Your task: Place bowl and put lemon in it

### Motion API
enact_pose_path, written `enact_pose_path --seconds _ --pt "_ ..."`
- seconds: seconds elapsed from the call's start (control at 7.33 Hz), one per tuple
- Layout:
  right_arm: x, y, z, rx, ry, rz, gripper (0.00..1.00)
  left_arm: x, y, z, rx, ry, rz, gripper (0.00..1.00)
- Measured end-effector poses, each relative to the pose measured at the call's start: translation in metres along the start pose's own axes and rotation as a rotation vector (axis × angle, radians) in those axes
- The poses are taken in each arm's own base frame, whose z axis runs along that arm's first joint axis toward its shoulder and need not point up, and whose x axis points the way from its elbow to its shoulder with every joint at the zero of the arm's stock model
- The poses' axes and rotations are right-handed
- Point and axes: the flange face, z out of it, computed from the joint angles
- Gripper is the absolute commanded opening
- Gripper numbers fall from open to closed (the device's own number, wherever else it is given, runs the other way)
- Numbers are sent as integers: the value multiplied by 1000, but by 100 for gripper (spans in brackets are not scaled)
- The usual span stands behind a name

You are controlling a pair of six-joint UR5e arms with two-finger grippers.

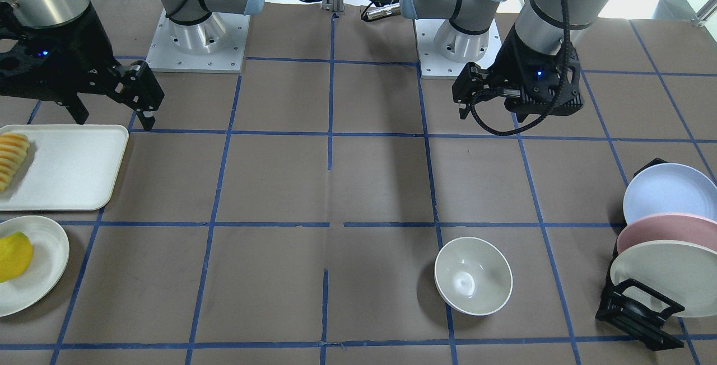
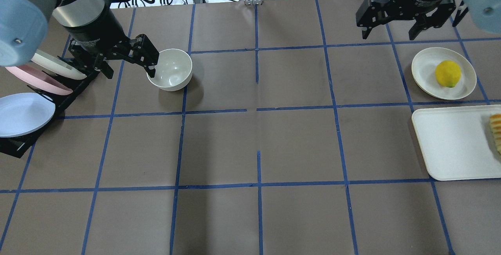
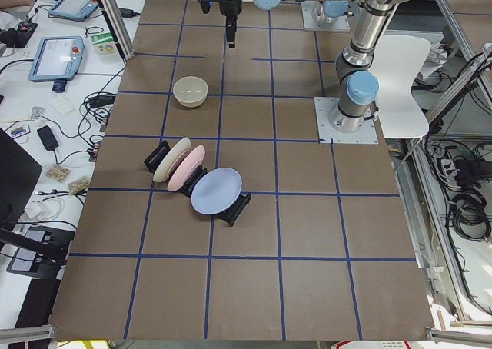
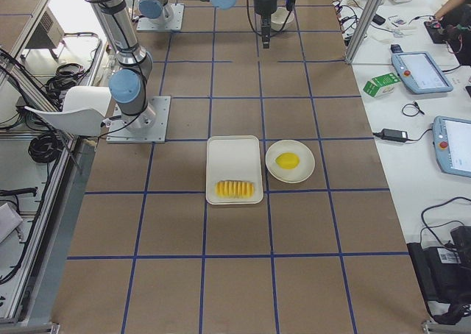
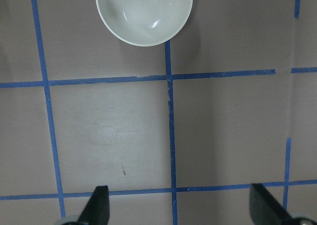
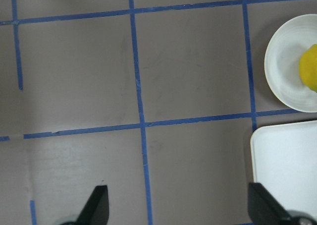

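Note:
The cream-white bowl [image 2: 170,69] stands upright and empty on the table at the far left; it also shows in the front view [image 1: 473,275] and at the top of the left wrist view [image 5: 143,12]. My left gripper [image 2: 127,65] is open and empty, raised above the table beside the bowl, its fingertips wide apart in the left wrist view [image 5: 178,205]. The yellow lemon [image 2: 447,73] lies on a shallow white plate [image 2: 424,65] at the far right. My right gripper [image 2: 391,26] is open and empty, up and beyond the plate; the lemon [image 6: 309,74] shows at its view's right edge.
A white tray [image 2: 454,145] with ridged yellow-orange sliced food [image 2: 496,131] lies in front of the lemon's plate. A black dish rack [image 2: 15,145] holds white, pink and blue plates [image 2: 23,114] at the left edge, close to my left gripper.

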Motion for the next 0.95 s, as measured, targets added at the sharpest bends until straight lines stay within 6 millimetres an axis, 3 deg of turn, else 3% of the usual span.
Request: enact_pose_path --seconds 0.27,0.55,0.68,0.82,0.95 --pt "78 -13 9 -13 24 -81 100 -16 -10 2 3 4 -22 100" --pt "183 -29 35 -10 14 -196 100 -44 -35 20 38 3 -59 100" --pt "228 -33 52 9 -17 -219 100 -53 -55 37 61 -2 -64 100" --pt "260 -35 67 23 -41 -221 100 -59 -77 59 77 -2 -60 100" --pt "279 -38 83 28 -54 -216 100 -65 -103 87 101 -5 -48 100"
